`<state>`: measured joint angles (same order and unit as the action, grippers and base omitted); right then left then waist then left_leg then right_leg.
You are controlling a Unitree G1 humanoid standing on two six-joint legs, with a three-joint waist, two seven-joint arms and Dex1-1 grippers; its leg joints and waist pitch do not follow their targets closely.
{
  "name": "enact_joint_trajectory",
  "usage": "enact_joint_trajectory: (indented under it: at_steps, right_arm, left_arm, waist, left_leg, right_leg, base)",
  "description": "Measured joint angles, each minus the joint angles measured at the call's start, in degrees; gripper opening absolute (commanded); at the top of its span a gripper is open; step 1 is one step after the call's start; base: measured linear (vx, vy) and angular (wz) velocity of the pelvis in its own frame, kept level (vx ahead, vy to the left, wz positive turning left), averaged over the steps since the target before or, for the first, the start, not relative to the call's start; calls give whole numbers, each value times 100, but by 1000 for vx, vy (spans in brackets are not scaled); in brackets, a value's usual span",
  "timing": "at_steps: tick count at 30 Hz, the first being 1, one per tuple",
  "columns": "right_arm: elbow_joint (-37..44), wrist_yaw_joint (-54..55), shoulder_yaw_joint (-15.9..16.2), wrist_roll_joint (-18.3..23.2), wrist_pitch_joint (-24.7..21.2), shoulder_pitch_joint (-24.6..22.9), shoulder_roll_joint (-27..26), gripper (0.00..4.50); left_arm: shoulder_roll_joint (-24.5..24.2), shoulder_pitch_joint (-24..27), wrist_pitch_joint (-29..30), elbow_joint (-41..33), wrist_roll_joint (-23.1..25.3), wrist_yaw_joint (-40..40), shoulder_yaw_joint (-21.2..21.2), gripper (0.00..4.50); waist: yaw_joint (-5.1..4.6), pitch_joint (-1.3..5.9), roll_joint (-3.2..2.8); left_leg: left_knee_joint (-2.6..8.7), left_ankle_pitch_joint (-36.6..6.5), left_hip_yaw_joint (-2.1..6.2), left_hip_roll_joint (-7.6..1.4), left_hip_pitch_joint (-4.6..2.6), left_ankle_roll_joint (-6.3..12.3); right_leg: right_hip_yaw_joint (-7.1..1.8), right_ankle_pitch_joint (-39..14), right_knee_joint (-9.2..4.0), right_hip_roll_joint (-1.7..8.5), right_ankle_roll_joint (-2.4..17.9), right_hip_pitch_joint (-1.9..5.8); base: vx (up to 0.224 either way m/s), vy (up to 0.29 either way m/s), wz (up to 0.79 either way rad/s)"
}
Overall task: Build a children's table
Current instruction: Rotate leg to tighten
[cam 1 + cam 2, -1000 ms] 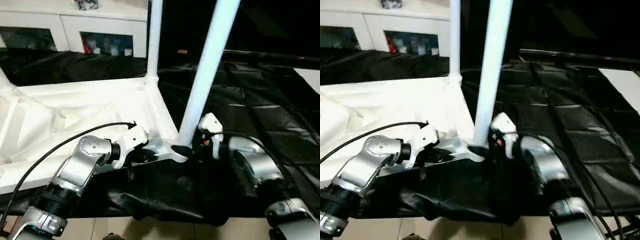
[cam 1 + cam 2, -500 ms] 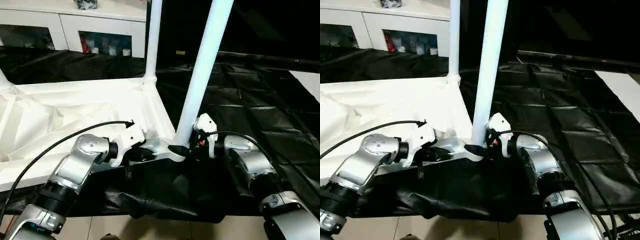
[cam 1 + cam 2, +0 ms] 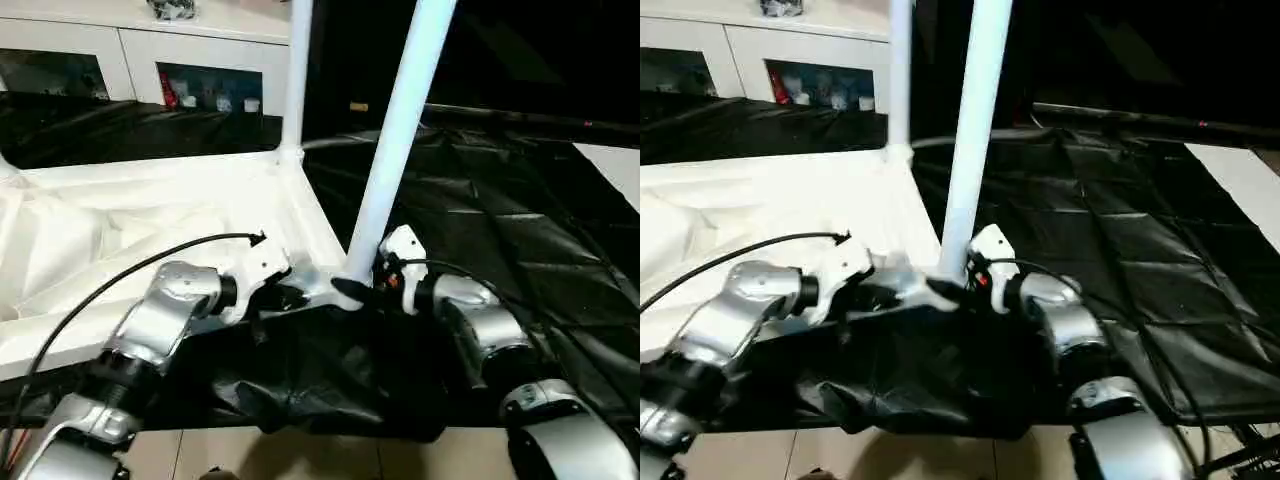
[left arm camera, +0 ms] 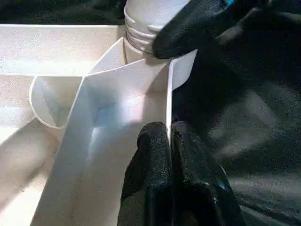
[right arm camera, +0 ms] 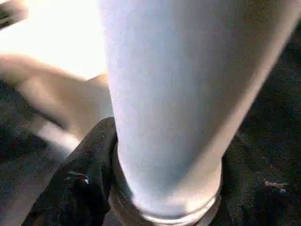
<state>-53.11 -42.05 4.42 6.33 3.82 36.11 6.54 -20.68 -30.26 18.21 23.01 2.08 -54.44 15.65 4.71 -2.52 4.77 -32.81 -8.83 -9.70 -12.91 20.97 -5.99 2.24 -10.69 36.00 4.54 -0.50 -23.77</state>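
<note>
between the right gripper's (image 3: 362, 290) two black fingers (image 5: 77, 188) stands the base of a white table leg (image 3: 392, 150), one finger on each side of it — the jaws are closed around the leg just above its ringed foot, where it meets the corner socket (image 4: 141, 35) of the upturned tabletop (image 3: 130, 240). from that grasp the leg rises steeply, leaning a little away from the tabletop.

just beside that corner, the left gripper (image 4: 169, 141) is clenched on the thin white edge wall of the tabletop, its two fingers pressed together with the wall pinched between their tips. beyond those fingertips the wall runs straight to the socket, where one of the right gripper's fingers shows dark against the leg's ribbed end.

behind both grippers a second leg (image 3: 294, 75) stands upright in the far corner of the tabletop. under the table lies black sheeting (image 3: 500, 200), and well beyond it — a white cabinet (image 3: 200, 60) with glass doors.
</note>
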Motion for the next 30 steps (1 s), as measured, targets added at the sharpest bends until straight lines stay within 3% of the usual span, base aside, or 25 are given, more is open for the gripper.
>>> enact_joint_trajectory:
  at_steps: [5,7,9,12,14,18,30]
  right_arm:
    - [-371,1605,-316,-17,-99,301,-442,272]
    - [-399,1936,-405,-44,-41,319,-522,272]
    - [-434,1965,-406,-60,64,319,-522,340]
    - [-444,1825,-411,-68,152,319,-520,340]
    - [-443,1711,-434,-41,156,318,-497,380]
    - [-338,928,-188,-169,188,274,-240,398]
    - [555,-2086,479,-143,295,-186,849,398]
  left_arm:
    - [524,-229,189,281,229,825,-10,0]
    - [671,-267,187,327,271,987,-5,0]
    - [707,-268,186,326,284,985,17,0]
    - [704,-273,136,325,312,951,31,0]
    - [680,-271,122,316,312,898,25,0]
    - [436,-162,-120,232,223,570,27,0]
    - [-346,143,-517,-171,-208,-1013,114,0]
  waist:
    - [-21,2,-3]
    - [12,2,-3]
    - [25,4,-9]
    - [36,8,-17]
    - [35,8,-17]
    - [33,5,-24]
    - [89,3,-22]
  left_leg:
    - [-1,0,-1,9,4,0]
    - [-1,0,-2,10,10,0]
    - [-1,0,-4,10,12,0]
    - [4,0,-4,10,15,0]
    - [13,0,-5,10,13,0]
    - [30,0,-6,8,14,0]
    - [35,0,-9,4,27,0]
  right_leg:
    - [0,0,-13,11,0,1]
    - [1,1,-14,16,0,-1]
    - [2,2,-14,18,0,0]
    - [4,5,-12,17,4,-1]
    - [6,10,-12,17,14,-1]
    - [13,9,-13,16,13,-7]
    - [21,9,-28,18,14,-3]
  base:
    - [0,0,0]
    - [0,0,0]
    - [0,0,0]
    - [0,0,0]
    - [0,0,0]
    - [0,0,0]
    - [0,0,0]
